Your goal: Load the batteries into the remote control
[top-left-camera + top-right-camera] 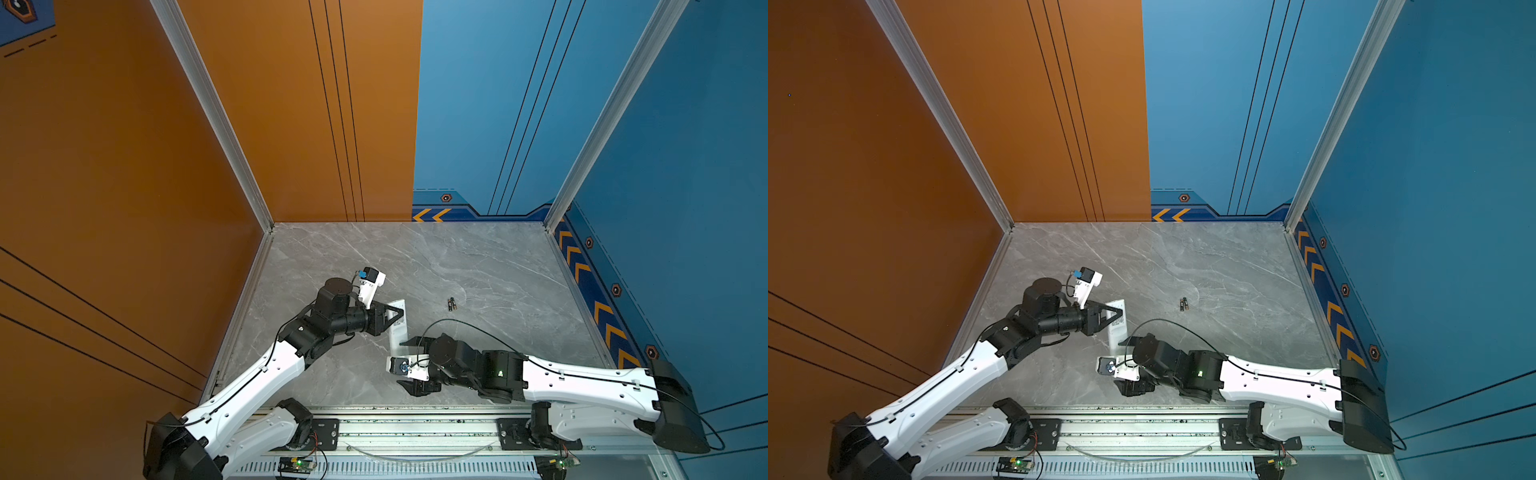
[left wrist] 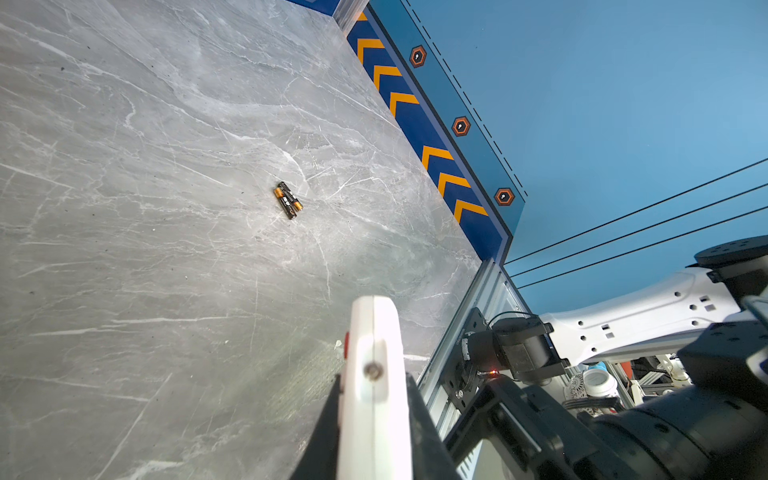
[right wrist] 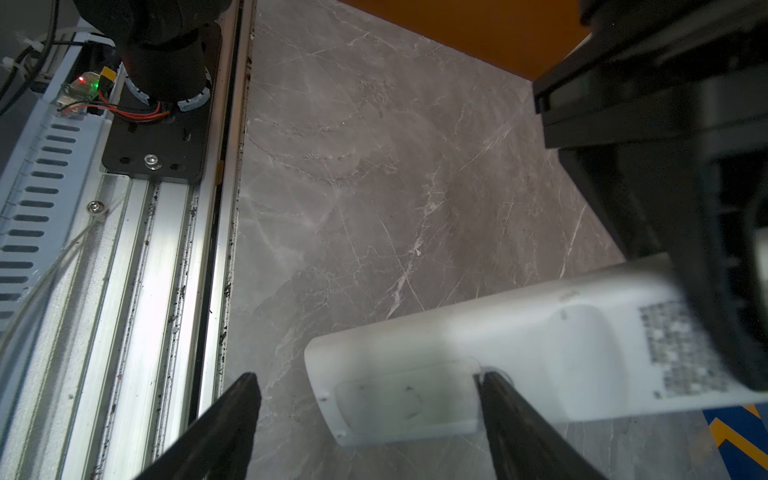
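My left gripper is shut on the white remote control, with a black finger on its back and another on its button face. The remote shows its plain back with a printed code label and a rounded cover panel at the near end. That end lies between the jaws of my open right gripper, and one fingertip touches the panel's edge. Both batteries lie side by side on the grey table, to the right of the remote in both top views.
The marble-patterned table is walled in orange on the left and blue on the right. An aluminium rail carrying both arm bases runs along the front edge. A black cable loops above my right wrist.
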Robot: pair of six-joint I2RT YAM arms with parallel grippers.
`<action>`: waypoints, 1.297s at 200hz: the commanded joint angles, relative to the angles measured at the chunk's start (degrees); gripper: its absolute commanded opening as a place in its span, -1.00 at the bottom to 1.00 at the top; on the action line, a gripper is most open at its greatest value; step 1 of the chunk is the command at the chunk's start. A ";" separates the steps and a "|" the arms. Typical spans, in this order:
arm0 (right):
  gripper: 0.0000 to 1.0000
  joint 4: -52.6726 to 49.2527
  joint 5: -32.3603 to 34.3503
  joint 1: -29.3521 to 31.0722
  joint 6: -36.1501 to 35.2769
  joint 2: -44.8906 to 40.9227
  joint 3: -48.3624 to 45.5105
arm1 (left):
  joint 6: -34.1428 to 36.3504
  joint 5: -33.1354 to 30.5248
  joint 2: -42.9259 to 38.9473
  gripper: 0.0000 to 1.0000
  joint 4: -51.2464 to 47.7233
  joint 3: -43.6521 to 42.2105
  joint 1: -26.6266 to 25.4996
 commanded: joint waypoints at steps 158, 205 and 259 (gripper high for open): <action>0.55 2.97 -3.62 -1.25 0.67 3.60 -2.91 | -1.84 3.07 -2.36 -1.00 3.48 -1.24 1.28; 0.46 0.13 -5.50 -0.69 -0.12 5.72 -1.57 | -1.95 3.33 -2.31 -1.00 3.49 -1.25 1.60; 0.36 -2.34 -5.29 0.90 -1.49 6.12 -0.90 | -1.69 3.60 -2.50 -1.00 3.07 -1.34 2.25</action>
